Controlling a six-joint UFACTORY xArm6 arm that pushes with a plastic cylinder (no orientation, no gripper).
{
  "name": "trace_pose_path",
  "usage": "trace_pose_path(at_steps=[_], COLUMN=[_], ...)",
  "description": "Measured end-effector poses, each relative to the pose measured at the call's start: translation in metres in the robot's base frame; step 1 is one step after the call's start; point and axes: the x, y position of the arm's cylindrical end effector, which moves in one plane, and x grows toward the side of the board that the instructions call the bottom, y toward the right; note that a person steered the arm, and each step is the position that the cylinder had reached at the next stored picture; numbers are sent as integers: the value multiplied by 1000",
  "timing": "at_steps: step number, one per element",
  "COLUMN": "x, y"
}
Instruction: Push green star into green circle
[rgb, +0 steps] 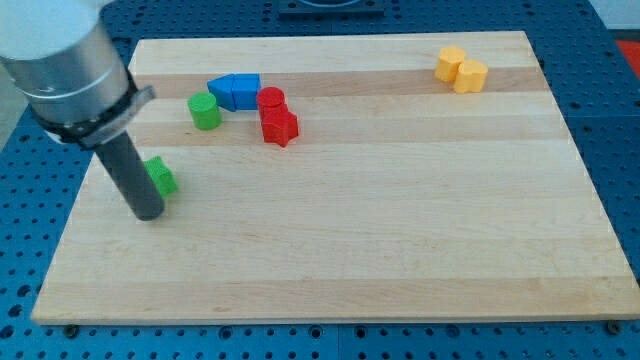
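Note:
The green star (161, 177) lies near the board's left edge, partly hidden behind my rod. My tip (148, 214) rests on the board just below and left of the star, touching or nearly touching it. The green circle (205, 111), a short green cylinder, stands up and to the right of the star, with a clear gap between them.
Two blue blocks (235, 91) sit right of the green circle. A red cylinder (271, 99) and a red star-like block (280, 127) stand just right of those. Two yellow blocks (461, 69) sit at the top right. The wooden board (400, 230) lies on a blue base.

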Motion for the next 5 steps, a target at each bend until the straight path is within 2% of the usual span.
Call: trace_pose_path(at_steps=[2, 5], x=[-51, -86], y=[10, 32])
